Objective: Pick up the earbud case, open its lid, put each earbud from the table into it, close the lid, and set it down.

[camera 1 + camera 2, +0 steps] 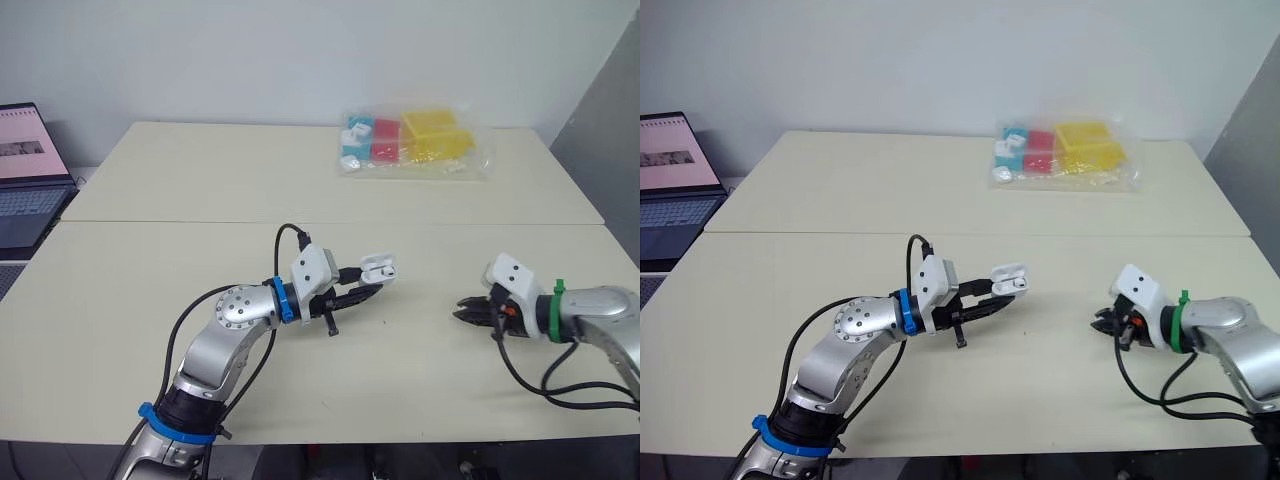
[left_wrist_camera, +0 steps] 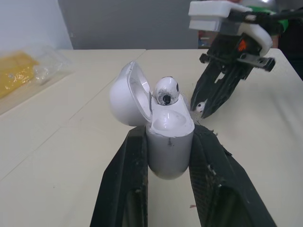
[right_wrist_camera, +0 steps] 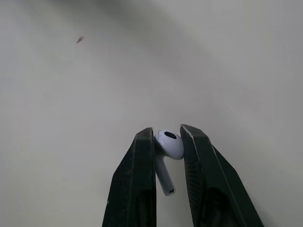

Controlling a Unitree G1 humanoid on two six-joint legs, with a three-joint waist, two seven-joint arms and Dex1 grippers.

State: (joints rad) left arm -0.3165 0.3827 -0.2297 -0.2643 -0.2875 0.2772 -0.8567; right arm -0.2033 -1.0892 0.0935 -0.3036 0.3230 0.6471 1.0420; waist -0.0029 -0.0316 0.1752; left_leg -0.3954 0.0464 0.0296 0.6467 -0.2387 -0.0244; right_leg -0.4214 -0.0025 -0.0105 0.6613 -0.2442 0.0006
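**Case gripped open, one earbud seated, second in right jaws**

Eye views: Left jaws clamped on small white glossy earbud case (image 1: 378, 269), held over middle of pale beige table (image 1: 150, 270), lid raised. Right jaws low over table, well apart to the right. Clear plastic bag of coloured blocks (image 1: 412, 143) near far edge. Open laptop (image 1: 25, 170) beyond left edge.

Left wrist view: Case upright between black fingers (image 2: 128, 184), hinged lid (image 2: 127, 94) swung back, round white earbud (image 2: 166, 90) seated inside.

Right wrist view: Second white stemmed earbud (image 3: 169, 144) pinched between right jaws over bare table; contact with surface not discernible.
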